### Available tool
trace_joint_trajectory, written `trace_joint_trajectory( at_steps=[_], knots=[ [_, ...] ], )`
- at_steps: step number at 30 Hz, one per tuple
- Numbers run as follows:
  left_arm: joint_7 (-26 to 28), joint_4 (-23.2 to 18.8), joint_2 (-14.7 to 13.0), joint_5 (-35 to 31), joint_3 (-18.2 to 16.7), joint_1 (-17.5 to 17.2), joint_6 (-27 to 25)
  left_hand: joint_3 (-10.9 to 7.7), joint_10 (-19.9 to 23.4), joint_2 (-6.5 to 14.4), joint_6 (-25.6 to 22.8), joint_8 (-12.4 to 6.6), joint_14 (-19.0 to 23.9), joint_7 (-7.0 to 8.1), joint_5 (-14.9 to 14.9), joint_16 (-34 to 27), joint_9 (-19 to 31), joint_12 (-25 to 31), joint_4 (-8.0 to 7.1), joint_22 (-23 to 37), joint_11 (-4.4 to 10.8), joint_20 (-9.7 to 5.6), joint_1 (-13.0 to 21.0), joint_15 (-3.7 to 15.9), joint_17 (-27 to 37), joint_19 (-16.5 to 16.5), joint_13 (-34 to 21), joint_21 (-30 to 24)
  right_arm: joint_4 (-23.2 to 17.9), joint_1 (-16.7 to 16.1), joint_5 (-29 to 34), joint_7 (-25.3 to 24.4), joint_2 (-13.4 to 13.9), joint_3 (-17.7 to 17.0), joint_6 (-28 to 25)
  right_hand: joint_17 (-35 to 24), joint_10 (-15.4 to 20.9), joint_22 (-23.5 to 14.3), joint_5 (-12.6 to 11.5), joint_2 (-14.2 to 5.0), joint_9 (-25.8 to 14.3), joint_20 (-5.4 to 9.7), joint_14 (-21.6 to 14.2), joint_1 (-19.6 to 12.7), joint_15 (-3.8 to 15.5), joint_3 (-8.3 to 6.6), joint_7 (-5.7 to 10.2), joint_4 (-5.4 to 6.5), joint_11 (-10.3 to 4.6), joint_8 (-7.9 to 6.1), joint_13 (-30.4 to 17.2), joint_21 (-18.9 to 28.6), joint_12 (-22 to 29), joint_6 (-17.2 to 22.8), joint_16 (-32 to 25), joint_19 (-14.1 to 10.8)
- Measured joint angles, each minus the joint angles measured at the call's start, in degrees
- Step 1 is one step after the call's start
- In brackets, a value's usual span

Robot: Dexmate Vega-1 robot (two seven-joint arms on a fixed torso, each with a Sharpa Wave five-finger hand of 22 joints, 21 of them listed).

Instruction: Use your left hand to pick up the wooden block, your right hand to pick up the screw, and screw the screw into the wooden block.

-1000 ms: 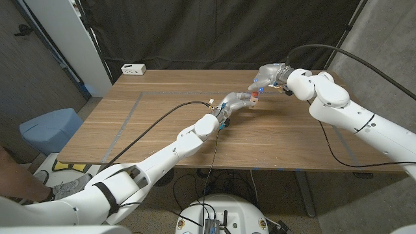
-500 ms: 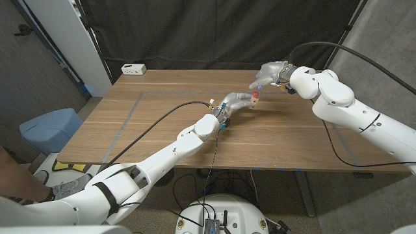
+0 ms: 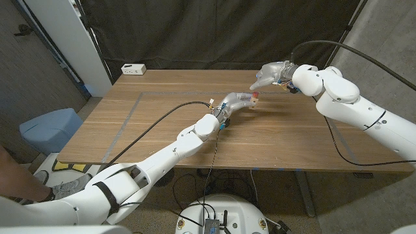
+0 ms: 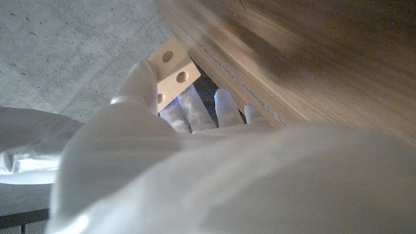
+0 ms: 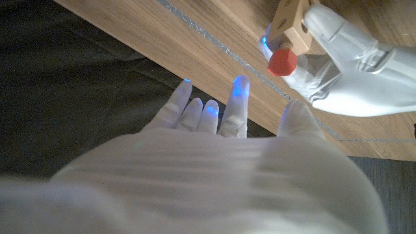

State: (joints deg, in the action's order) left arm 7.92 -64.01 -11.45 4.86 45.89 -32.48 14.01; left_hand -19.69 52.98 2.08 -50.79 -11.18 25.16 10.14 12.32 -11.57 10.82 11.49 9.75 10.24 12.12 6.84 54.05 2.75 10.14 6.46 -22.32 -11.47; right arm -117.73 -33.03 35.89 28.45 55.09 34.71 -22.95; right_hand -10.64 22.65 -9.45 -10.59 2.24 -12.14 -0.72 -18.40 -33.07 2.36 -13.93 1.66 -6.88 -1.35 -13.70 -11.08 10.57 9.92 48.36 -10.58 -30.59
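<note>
- Block of pale wood with round holes (image 5: 290,27) sits gripped in the left hand (image 3: 236,102), held above the brown wooden worktop (image 3: 156,123) near its middle.
- Red-headed screw (image 5: 282,62) stands seated in one face of the block, its head sticking out.
- Right hand (image 3: 268,73) hovers just beside the block, apart from the screw, fingers (image 5: 237,104) spread and holding nothing.
- White power strip (image 3: 133,68) lies at the worktop's far left corner.

left hand (image 3: 239,101) gripping, right hand (image 3: 270,75) raised, fingers spread
</note>
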Motion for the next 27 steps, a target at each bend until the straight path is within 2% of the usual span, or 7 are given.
trace_joint_trajectory(
  at_steps=[2,7,11,15,21,27],
  knots=[
    [0.0,0.1,0.0,0.0,0.0,0.0,0.0,0.0,0.0,0.0,0.0,0.0,0.0,0.0,0.0,0.0,0.0,0.0,0.0,0.0,0.0,0.0,0.0,0.0,0.0,0.0,0.0,0.0,0.0,0.2,-1.0,0.7,0.1,-0.1,0.6,0.0,-0.9,0.0,0.0,-0.27,0.0,-0.34,0.6,-0.3,-0.05,-0.26,0.28,-0.26,0.12,0.36,0.0,0.0,0.0,-0.9,0.1,0.3],
    [0.0,0.2,0.0,0.0,0.0,0.1,0.0,0.0,0.0,0.0,0.0,0.0,0.0,0.0,0.0,0.0,0.0,0.0,0.0,0.0,0.0,0.0,0.0,0.0,0.0,0.0,0.0,0.0,0.2,0.8,-2.0,1.7,0.3,-0.1,1.3,0.0,-3.6,0.0,0.0,0.17,-0.5,-1.57,2.5,-2.9,-0.83,-1.29,0.69,-1.76,0.12,1.09,0.0,0.0,0.0,-3.8,0.2,1.6],
    [0.0,0.2,0.0,0.0,0.0,0.1,0.1,0.0,0.0,0.0,0.0,0.0,0.0,0.0,0.0,0.0,0.0,0.0,0.0,0.0,0.0,0.0,0.0,0.0,0.0,0.0,0.0,0.0,0.4,1.4,-2.7,3.0,0.4,0.0,1.7,0.0,-5.2,0.0,0.0,0.69,-0.5,-1.68,3.4,-4.4,-1.51,-2.09,0.86,-2.56,0.33,1.53,0.0,0.0,0.0,-5.7,0.2,2.3],
    [0.0,0.2,0.0,0.0,0.0,0.1,0.2,0.0,0.0,0.0,0.0,0.0,0.0,0.0,0.0,0.0,0.0,0.0,0.0,0.0,0.0,0.0,0.0,0.0,0.0,0.0,0.0,0.0,0.5,2.0,-3.0,3.9,0.5,0.4,2.0,0.0,-6.4,0.0,0.0,1.13,-0.8,-2.16,4.4,-6.1,-1.72,-2.68,1.05,-3.15,-0.54,1.62,0.0,0.0,0.0,-7.2,0.2,2.8],
    [0.0,0.2,0.0,0.0,0.0,0.1,0.2,0.0,0.0,0.0,0.0,0.02,0.0,0.0,0.0,0.0,0.0,0.0,0.0,0.0,0.0,0.0,0.0,0.0,0.0,0.0,0.0,0.0,0.7,3.0,-3.0,5.6,0.5,1.2,2.3,0.0,-8.0,0.0,0.0,1.53,-0.8,-2.14,5.2,-8.6,-1.62,-3.27,1.61,-3.73,-1.42,1.85,0.0,0.0,0.0,-8.4,0.2,3.2],
    [-0.1,0.2,-0.1,0.0,0.0,0.2,0.2,0.0,0.0,0.0,0.0,0.14,0.0,0.0,0.0,0.0,0.0,0.0,0.0,0.0,0.0,0.0,0.0,0.0,0.0,0.0,0.0,0.0,0.8,3.5,-2.3,6.8,0.5,1.7,2.5,0.0,-8.8,0.0,0.0,1.84,-0.8,-2.36,5.4,-10.4,-1.33,-4.16,2.25,-3.75,-2.25,1.84,0.0,0.0,0.0,-9.0,0.2,3.6]
  ],
)
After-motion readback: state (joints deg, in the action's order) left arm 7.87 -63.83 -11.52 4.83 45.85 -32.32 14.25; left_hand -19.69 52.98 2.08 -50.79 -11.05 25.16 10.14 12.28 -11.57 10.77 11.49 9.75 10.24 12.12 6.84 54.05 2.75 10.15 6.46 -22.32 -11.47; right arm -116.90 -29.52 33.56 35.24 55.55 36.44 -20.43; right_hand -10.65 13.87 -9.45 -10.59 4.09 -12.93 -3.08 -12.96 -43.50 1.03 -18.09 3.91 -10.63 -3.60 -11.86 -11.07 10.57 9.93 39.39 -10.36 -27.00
